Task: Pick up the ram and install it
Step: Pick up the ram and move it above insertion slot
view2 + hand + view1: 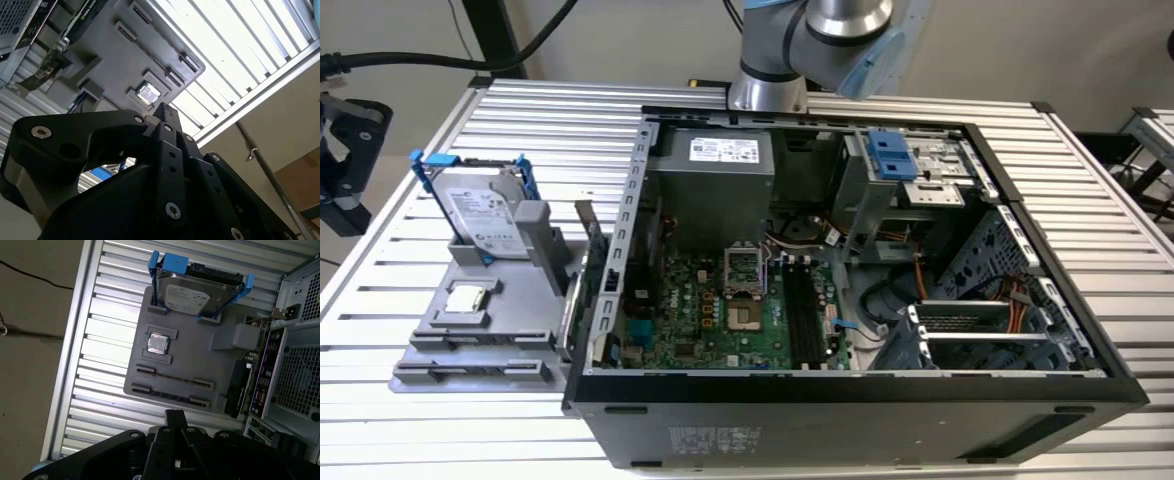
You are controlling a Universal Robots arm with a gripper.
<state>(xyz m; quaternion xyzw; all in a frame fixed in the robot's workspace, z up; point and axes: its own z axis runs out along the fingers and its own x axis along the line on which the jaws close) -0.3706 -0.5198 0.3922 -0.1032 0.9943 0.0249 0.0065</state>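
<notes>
Black fingers [174, 416] pressed together, facing grey tray [200, 365] holding white-labelled hard drive [187, 296] and chip [158, 343]

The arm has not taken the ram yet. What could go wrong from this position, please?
1. The ram seems only a thin dark strip between clips of the grey tray; the shut fingers might catch a clip instead.
2. The hard drive stands tall on the same tray and could be bumped.
3. The memory slots lie deep inside the open case.
</notes>
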